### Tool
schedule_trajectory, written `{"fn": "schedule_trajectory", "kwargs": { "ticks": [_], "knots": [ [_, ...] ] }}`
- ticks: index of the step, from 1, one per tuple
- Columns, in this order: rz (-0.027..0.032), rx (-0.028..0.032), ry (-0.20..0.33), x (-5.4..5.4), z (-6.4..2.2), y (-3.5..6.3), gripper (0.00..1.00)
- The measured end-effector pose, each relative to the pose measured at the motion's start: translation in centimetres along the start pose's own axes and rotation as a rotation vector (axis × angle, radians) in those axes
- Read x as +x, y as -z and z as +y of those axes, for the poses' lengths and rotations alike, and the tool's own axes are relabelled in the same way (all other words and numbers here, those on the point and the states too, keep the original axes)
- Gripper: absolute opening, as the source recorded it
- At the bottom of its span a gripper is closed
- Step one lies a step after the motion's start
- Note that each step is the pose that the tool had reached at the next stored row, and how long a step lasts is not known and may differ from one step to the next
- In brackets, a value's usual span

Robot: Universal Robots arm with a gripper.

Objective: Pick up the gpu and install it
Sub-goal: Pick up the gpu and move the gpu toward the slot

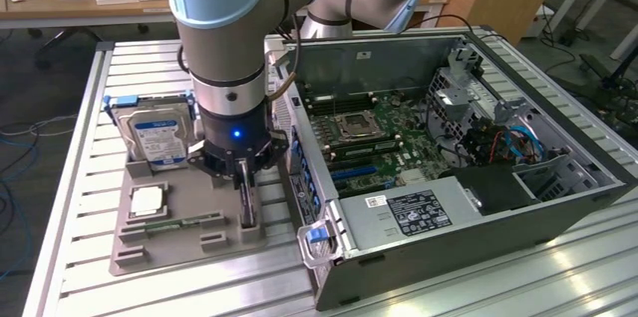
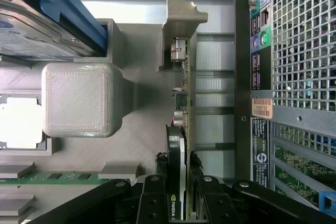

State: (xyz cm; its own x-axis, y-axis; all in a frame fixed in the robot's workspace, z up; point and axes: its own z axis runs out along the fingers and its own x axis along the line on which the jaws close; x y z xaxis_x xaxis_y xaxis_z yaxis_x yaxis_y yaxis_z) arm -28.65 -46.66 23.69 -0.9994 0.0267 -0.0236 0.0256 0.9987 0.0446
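Note:
The gpu [image 1: 248, 214] is a thin dark card standing on edge in a slot of the grey fixture tray [image 1: 130, 251], close to the computer case. My gripper [image 1: 246, 182] points straight down over it. In the wrist view I see the gpu [image 2: 181, 98] edge-on, running from its silver bracket end [image 2: 178, 51] back between my black fingers [image 2: 195, 162]. My gripper [image 2: 178, 165] has one finger on each side of the card, and the jaws look closed against it. The card still sits in the tray.
A silver hard drive [image 1: 155, 136] with a blue-white label stands at the tray's far end. A processor chip [image 1: 146, 201] and a green memory stick [image 1: 184, 222] lie beside the gpu. The open computer case [image 1: 449, 145] lies on the exterior view's right, its rear panel [image 2: 260, 77] near the card.

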Motion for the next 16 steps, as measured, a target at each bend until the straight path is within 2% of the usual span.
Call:
{"fn": "schedule_trajectory", "kwargs": {
  "ticks": [3,9,16],
  "knots": [
    [0.0004,-0.0033,0.017,-0.01,0.0,0.01,0.27],
    [0.0002,-0.0035,0.018,-0.01,-0.01,0.01,0.27],
    [0.0004,-0.0034,0.018,-0.03,0.04,0.93,0.27]
  ]
}}
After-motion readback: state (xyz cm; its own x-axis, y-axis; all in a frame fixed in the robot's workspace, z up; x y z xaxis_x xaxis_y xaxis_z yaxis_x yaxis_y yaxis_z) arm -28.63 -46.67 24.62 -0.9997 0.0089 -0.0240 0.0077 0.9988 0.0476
